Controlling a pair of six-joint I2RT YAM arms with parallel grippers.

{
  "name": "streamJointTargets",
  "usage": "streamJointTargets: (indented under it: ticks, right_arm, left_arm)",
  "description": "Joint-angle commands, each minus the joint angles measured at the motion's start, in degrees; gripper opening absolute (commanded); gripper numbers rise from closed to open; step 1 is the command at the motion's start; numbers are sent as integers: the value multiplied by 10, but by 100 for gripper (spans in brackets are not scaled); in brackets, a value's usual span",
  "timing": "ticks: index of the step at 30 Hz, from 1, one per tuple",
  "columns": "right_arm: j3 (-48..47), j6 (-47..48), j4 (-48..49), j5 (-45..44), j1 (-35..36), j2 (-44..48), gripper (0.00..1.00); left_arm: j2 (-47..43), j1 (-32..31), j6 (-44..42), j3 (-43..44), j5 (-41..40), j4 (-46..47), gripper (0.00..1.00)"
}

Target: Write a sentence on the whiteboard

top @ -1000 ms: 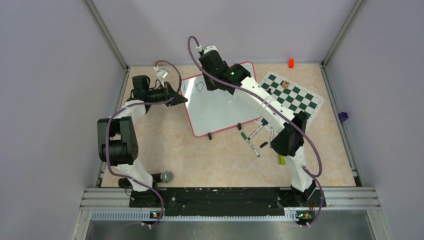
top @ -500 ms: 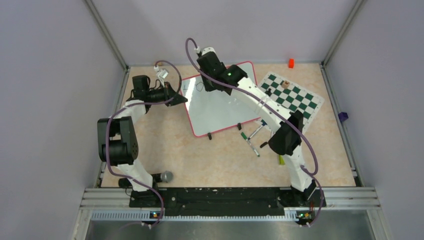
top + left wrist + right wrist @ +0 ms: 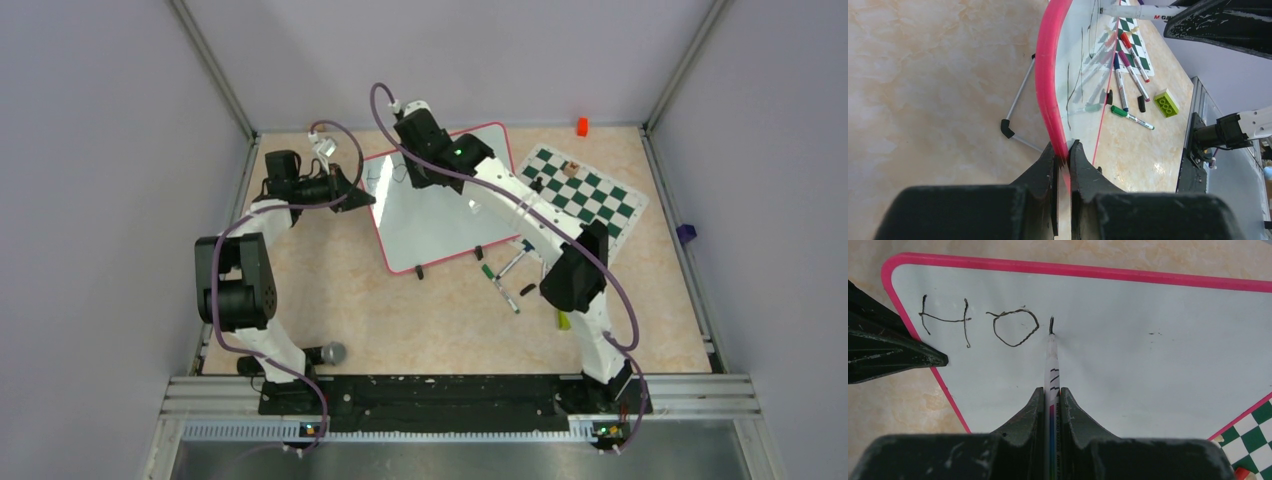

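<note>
right jaws: clenched on marker (image 3: 1051, 357), tip just ahead of them touching whiteboard (image 3: 425, 215) | left jaws: clamped on board's pink rim (image 3: 1047, 85), steadying it on the surface (image 3: 330, 290) | change: right arm has edged toward left jaws; short stroke at tip, beside "Ho" of sentence (image 3: 980, 322) | meaning: third letter begun, most unwritten

From above you can't read the sentence (image 3: 385, 174): it is too small, and the right arm (image 3: 505, 195) covers the upper middle of the whiteboard (image 3: 430, 225). In the right wrist view the marker (image 3: 1052, 365) has its lower barrel buried in the right gripper (image 3: 1051, 392), and the board runs off the right edge. The left wrist view gives you the writing only as edge-on streaks.
</note>
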State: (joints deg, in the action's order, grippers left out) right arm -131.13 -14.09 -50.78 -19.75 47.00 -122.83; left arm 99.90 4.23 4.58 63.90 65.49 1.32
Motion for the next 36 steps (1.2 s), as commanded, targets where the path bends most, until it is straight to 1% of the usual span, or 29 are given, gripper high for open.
streamJointTargets:
  ticks: [1, 13, 17, 27, 36]
  right_arm:
    - [28, -1, 6, -3, -3, 27, 0]
    - [89, -11, 7, 6, 7, 54, 0]
    - [91, -14, 6, 6, 8, 55, 0]
    - [4, -10, -3, 30, 1, 55, 0]
    - [-55, -4, -13, 27, -13, 20, 0]
  left_arm:
    - [17, -19, -89, -8, -79, -28, 0]
    - [17, -19, -91, -7, -77, -30, 0]
    - [17, -20, -91, -7, -77, -29, 0]
    - [17, -20, -91, -7, -76, -30, 0]
    - [18, -19, -91, -7, -76, -30, 0]
